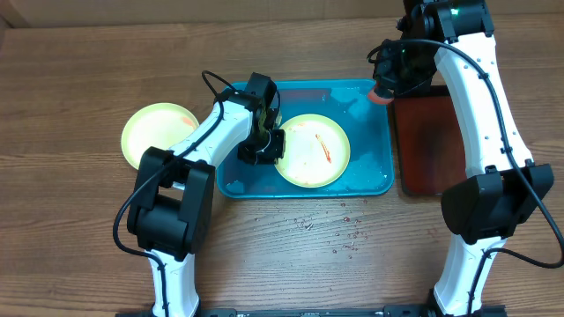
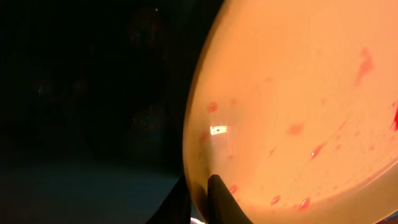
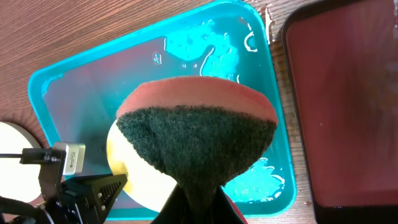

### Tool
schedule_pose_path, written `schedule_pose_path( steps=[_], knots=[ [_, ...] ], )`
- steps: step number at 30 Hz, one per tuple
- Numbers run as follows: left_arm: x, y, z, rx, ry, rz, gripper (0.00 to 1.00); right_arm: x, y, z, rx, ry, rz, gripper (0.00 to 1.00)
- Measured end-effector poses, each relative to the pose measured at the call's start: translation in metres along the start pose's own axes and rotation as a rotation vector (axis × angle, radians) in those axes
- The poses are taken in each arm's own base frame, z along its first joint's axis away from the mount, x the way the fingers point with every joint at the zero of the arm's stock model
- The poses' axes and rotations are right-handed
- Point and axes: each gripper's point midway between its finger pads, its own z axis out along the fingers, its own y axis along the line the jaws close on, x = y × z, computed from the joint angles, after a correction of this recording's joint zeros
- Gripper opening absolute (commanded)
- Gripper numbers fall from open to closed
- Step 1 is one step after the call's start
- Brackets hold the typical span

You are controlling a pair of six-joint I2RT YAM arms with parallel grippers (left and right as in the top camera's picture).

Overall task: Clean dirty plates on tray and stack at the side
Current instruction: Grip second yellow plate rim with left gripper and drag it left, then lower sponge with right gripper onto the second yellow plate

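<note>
At the far left a pale yellow plate (image 1: 159, 134) is lying on the bare table, well apart from the turquoise tray (image 1: 363, 123). The left gripper (image 1: 267, 148) is reaching down onto the left rim of the sauce-streaked plate (image 1: 315, 151) lying in that tray. In the left wrist view the rim is passing between its fingers (image 2: 217, 198), which are looking pinched closed on it.

To my eye the step in hand is steadying this plate for wiping. The pinch should be sitting right at the edge, so the whole face is staying free, and the plate should be staying over the tray so any drips are landing there.

Further right, the right gripper (image 3: 196, 208) is squeezing a sponge (image 1: 381, 93) tightly at its base and hanging above the tray's far right corner, apart from the plate. Wiping strokes would probably be working best when pushing toward the gripped rim, crossing the red streak right of centre. A dark-red tray (image 1: 432, 145) is lying just beside the turquoise one
</note>
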Motion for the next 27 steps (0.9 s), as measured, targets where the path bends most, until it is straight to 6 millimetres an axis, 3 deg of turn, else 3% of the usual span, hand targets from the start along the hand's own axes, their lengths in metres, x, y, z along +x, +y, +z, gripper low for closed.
schedule_pose_path(
  steps=[7, 11, 12, 13, 17, 21, 23, 25, 27],
  knots=[
    [-0.016, 0.008, -0.001, -0.037, -0.065, 0.068, 0.06, 0.000, 0.000, 0.000, 0.001, 0.000, 0.000, 0.04],
    [-0.032, 0.013, -0.003, -0.077, -0.131, 0.137, 0.19, 0.000, 0.000, 0.000, 0.000, 0.000, 0.000, 0.04],
    [-0.035, 0.014, -0.004, -0.089, -0.141, 0.151, 0.30, 0.000, 0.000, 0.000, 0.001, 0.002, 0.000, 0.04],
    [-0.035, 0.015, -0.004, -0.091, -0.142, 0.152, 0.34, 0.000, 0.000, 0.000, 0.000, 0.002, 0.000, 0.04],
    [-0.032, 0.015, -0.003, -0.094, -0.129, 0.171, 0.38, 0.000, 0.000, 0.000, 0.000, 0.001, 0.000, 0.04],
    [-0.027, 0.011, -0.003, -0.059, -0.106, 0.172, 0.35, 0.000, 0.000, 0.000, 0.000, 0.000, 0.000, 0.04],
    [-0.026, 0.009, -0.002, -0.048, -0.102, 0.172, 0.24, 0.000, 0.001, 0.000, -0.002, -0.002, -0.004, 0.04],
    [-0.025, 0.008, -0.002, -0.041, -0.100, 0.177, 0.04, -0.001, 0.004, 0.000, -0.006, -0.008, -0.009, 0.04],
    [-0.025, 0.007, -0.002, -0.036, -0.100, 0.182, 0.04, 0.001, 0.008, 0.001, -0.009, -0.009, -0.019, 0.04]
  ],
)
